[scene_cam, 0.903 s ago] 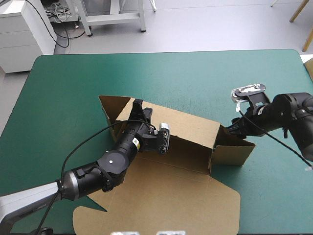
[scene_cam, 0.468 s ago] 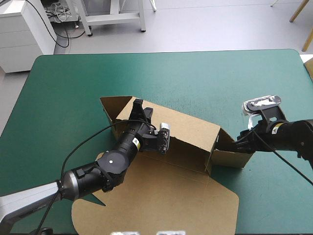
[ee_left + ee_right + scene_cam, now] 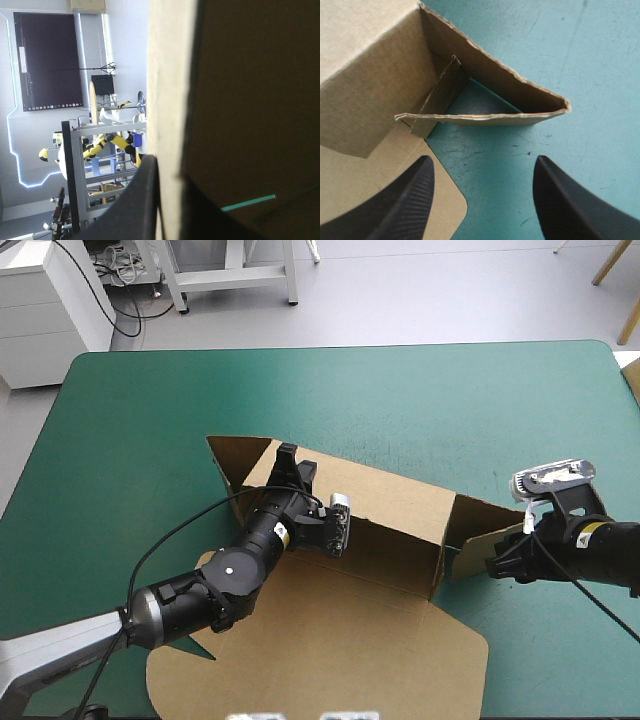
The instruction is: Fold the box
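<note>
The brown box (image 3: 390,502) lies mid-table with its long back wall raised and its lid (image 3: 330,640) flat toward the near edge. My left gripper (image 3: 288,456) is shut on the top edge of that wall near its left end. In the left wrist view the board's pale edge (image 3: 167,90) runs between the fingers of the left gripper (image 3: 162,170). The right end flap (image 3: 487,527) stands tilted outward. My right gripper (image 3: 495,568) is open just beside it, touching nothing. In the right wrist view the flap (image 3: 485,118) stands ahead of the right gripper (image 3: 480,200), next to the wall's corner (image 3: 370,75).
Teal-green cover (image 3: 420,400) shows beyond the back wall and to the right of the flap. The flat lid reaches close to the table's near edge. A pointed left flap (image 3: 228,458) sticks out past the left gripper.
My right gripper has drawn back from the right flap toward the near right. The flap has swung outward from the box. The left gripper has kept its hold.
</note>
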